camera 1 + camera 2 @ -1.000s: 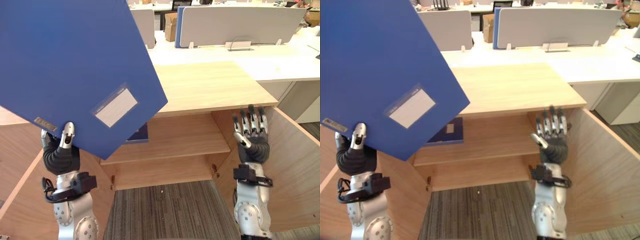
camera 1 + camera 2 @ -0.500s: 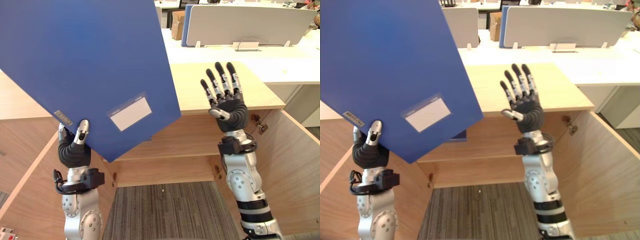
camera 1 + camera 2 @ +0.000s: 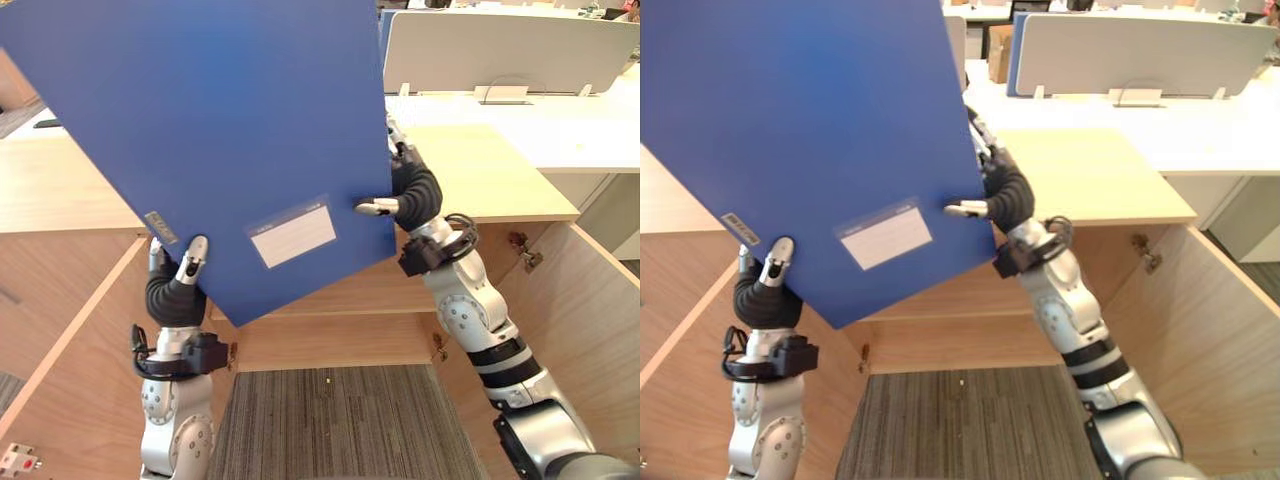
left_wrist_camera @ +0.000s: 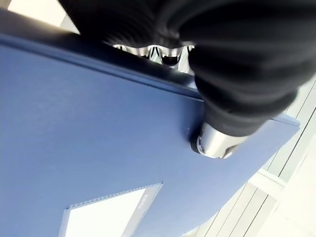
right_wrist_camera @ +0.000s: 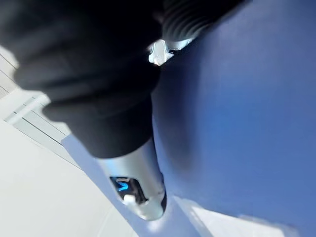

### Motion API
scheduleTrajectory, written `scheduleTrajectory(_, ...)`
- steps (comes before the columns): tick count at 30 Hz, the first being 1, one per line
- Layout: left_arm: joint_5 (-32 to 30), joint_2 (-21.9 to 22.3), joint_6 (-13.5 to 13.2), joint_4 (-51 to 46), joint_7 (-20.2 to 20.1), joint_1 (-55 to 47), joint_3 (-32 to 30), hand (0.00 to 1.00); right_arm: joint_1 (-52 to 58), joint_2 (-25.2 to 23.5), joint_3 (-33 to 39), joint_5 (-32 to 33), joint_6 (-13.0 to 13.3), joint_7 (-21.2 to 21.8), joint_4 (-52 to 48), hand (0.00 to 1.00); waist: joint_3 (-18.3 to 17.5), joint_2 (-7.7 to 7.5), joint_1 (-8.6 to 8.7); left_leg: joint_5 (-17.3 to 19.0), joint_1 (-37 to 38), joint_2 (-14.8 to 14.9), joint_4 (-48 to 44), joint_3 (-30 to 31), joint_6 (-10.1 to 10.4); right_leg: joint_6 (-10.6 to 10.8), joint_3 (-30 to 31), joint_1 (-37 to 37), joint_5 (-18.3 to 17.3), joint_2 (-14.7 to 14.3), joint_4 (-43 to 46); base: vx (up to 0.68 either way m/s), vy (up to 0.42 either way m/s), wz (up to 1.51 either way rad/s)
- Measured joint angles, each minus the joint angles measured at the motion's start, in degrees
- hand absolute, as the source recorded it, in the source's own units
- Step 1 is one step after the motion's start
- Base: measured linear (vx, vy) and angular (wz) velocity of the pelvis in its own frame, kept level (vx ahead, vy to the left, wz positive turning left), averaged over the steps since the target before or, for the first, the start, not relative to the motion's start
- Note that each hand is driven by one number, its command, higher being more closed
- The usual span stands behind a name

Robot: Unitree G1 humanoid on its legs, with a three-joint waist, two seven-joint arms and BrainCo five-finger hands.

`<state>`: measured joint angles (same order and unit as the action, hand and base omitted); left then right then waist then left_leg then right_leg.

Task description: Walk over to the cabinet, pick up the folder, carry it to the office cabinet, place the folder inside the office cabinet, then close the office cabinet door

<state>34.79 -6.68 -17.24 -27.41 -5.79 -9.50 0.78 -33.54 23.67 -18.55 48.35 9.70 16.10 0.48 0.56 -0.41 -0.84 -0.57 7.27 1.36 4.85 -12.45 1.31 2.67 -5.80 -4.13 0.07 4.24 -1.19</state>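
Right robot hand now open at folder's edge; wrist view shows thumb.

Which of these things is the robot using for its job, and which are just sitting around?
For the job:
blue folder
left hand gripping it and right hand, still open at its edge
open wooden cabinet
cabinet door

Just sitting around:
grey desk screen
white desk
cardboard box
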Motion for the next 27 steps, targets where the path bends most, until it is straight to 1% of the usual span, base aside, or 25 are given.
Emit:
scheduleTrajectory(3, 0.2, -0.4, -0.7, 0.0, 0.3, 0.0, -0.1, 1.00, -3.3, 2.0, -3.1, 0.0, -0.4, 0.0, 1.8, 0.00, 0.0, -0.03, -0.26, -0.1, -0.1, 0.0, 0.0, 0.0, 0.0, 0.0, 0.0, 0.1, 0.0, 0.0, 0.1, -0.04, -0.018, 0.00)
scheduleTrajectory(6, 1.3, -0.8, -1.9, 0.1, 0.9, 0.0, -0.1, 1.00, -6.9, 4.8, -6.6, 0.2, -0.6, 0.1, 2.2, 0.00, -0.1, -0.08, -0.43, -0.1, -0.1, 0.0, 0.0, 0.0, 0.0, 0.0, 0.0, 0.1, 0.0, 0.0, 0.1, -0.02, -0.010, 0.00)
scheduleTrajectory(7, 1.5, -1.1, -2.4, 0.1, 1.1, 0.0, -0.1, 1.00, -8.5, 5.8, -8.0, 0.2, -0.6, 0.1, 2.9, 1.00, -0.1, -0.11, -0.44, -0.1, -0.1, 0.0, 0.0, 0.0, 0.0, 0.0, 0.0, 0.2, 0.0, 0.0, 0.1, -0.04, -0.023, 0.00)
scheduleTrajectory(9, 2.1, -1.6, -3.5, 0.5, 1.5, 0.0, -0.1, 1.00, -10.8, 7.4, -10.5, 1.2, -0.7, 0.1, 3.1, 1.00, -0.2, -0.14, -0.51, -0.1, -0.2, 0.1, 0.0, 0.0, 0.1, 0.0, 0.0, 0.2, 0.0, -0.1, 0.1, -0.04, -0.023, 0.00)
scheduleTrajectory(13, 3.0, -2.8, -5.2, 1.2, 1.7, 0.0, -0.1, 1.00, -13.4, 9.5, -13.6, 5.8, -1.3, 0.1, 3.1, 1.00, -0.5, -0.23, -0.98, -0.2, -0.3, 0.1, 0.0, 0.0, 0.1, -0.1, 0.0, 0.3, 0.0, -0.1, 0.1, -0.04, -0.020, 0.00)
scheduleTrajectory(14, 3.3, -3.2, -5.7, 1.4, 1.8, -0.1, -0.1, 1.00, -14.5, 10.6, -15.1, 7.1, -1.7, 0.1, 3.2, 1.00, -1.2, -0.24, -1.19, -0.2, -0.8, 0.1, 0.0, 0.0, 0.1, -0.1, 0.1, 0.7, 0.1, -0.1, 0.1, -0.03, -0.015, 0.00)
scheduleTrajectory(18, 4.3, -4.8, -5.8, 1.5, 1.8, -0.3, 0.3, 1.00, -16.9, 13.3, -18.2, 9.0, -2.9, 0.1, 3.2, 1.00, -2.2, -0.42, -1.38, -0.2, -1.2, 0.1, 0.0, 0.0, 0.1, -0.2, 0.1, 1.1, 0.1, -0.1, 0.1, -0.01, -0.004, 0.00)
scheduleTrajectory(19, 4.3, -5.3, -5.8, 1.9, 1.8, -0.4, 0.8, 0.00, -17.1, 14.4, -19.4, 9.1, -3.0, 0.1, 3.2, 1.00, -2.3, -0.43, -1.46, -0.2, -1.2, 0.1, -0.1, 0.0, 0.1, -0.3, 0.1, 1.1, 0.2, -0.1, 0.1, -0.03, -0.010, 0.00)
scheduleTrajectory(23, 5.3, -8.2, -5.3, 4.7, 1.8, -2.5, 5.1, 0.00, -17.2, 17.2, -22.5, 9.1, -4.1, 0.3, 3.2, 1.00, -2.5, -0.45, -1.48, -0.2, -1.2, 0.1, -0.2, -0.1, 0.1, -0.3, 0.2, 1.1, 0.3, 0.0, 0.2, -0.04, -0.009, -0.01)
scheduleTrajectory(27, 6.3, -9.4, -2.8, 6.8, 1.7, -6.2, 9.0, 0.00, -17.2, 21.5, -25.9, 8.9, -5.4, 1.4, 2.5, 1.00, -2.7, -0.43, -1.23, -0.1, -1.2, 0.1, -0.3, -0.3, 0.1, -0.3, 0.4, 1.3, 0.3, 0.0, 0.2, -0.04, -0.012, -0.03)
